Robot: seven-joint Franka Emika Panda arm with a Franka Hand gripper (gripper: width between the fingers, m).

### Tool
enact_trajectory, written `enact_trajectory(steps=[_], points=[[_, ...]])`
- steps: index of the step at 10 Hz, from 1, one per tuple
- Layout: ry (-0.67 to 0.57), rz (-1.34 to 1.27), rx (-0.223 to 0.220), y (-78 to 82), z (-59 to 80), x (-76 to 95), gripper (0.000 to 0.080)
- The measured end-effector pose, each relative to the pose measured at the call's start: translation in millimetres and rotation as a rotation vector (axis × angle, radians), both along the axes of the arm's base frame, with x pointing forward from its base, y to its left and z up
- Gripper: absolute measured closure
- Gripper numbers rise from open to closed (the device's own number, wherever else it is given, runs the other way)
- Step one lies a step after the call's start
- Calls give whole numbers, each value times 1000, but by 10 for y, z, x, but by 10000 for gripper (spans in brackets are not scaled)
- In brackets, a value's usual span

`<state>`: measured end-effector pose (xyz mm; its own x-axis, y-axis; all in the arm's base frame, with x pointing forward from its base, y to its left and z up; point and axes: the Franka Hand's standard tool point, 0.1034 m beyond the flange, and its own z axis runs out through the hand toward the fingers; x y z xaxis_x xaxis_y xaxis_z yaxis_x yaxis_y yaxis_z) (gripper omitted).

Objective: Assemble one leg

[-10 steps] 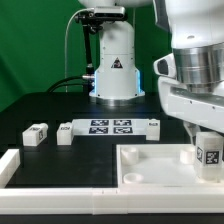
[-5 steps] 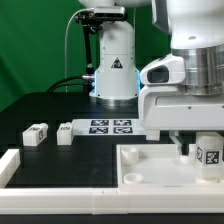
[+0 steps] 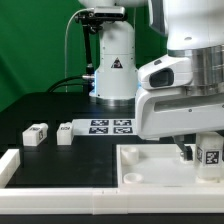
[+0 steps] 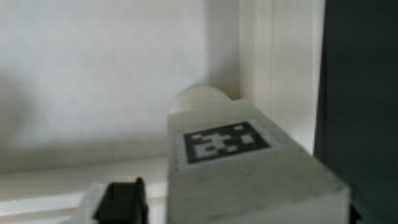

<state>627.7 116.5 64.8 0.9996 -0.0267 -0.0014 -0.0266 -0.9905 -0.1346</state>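
A leg (image 3: 209, 152), a small white block with a black-and-white tag, stands upright at the near corner of the large white panel (image 3: 150, 165) on the exterior view's right. My gripper (image 3: 200, 150) straddles it from above. In the wrist view the leg (image 4: 222, 140) fills the middle, tag facing the camera. One black finger (image 4: 121, 202) stands beside it with a narrow gap showing; the other finger is hidden behind the leg. The gripper (image 4: 235, 206) looks open around the leg. Two more legs (image 3: 36, 134) (image 3: 65, 132) lie on the black table at the left.
The marker board (image 3: 110, 126) lies behind the panel, in front of the robot base (image 3: 115, 70). A white rail (image 3: 60, 198) runs along the front edge and turns up at the left (image 3: 10, 165).
The wrist has turned about the leg, so the gripper housing now shows its broad side to the exterior view. The leg stays at the same corner of the panel.
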Motion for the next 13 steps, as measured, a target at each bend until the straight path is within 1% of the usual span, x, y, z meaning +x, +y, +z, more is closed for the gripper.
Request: enact_trajectory(steps=[1,4,5,6,7,9,10,12,13], points=[[0,0,0,-2,-1,0,511],[4,-30,0,-3,-1,1,511],[11,-79,1,-4,-2,1,511],[21,-196,3,-8,-2,6,511],[20,-417,7,-10,-10,11,511],[44,-684,1,-11,-8,-1,509],[61,-779,12,-19,-10,0,509],[115,-1100,36,-36,-26,-1,509],[138,-1265,38,-38,-28,-1,509]])
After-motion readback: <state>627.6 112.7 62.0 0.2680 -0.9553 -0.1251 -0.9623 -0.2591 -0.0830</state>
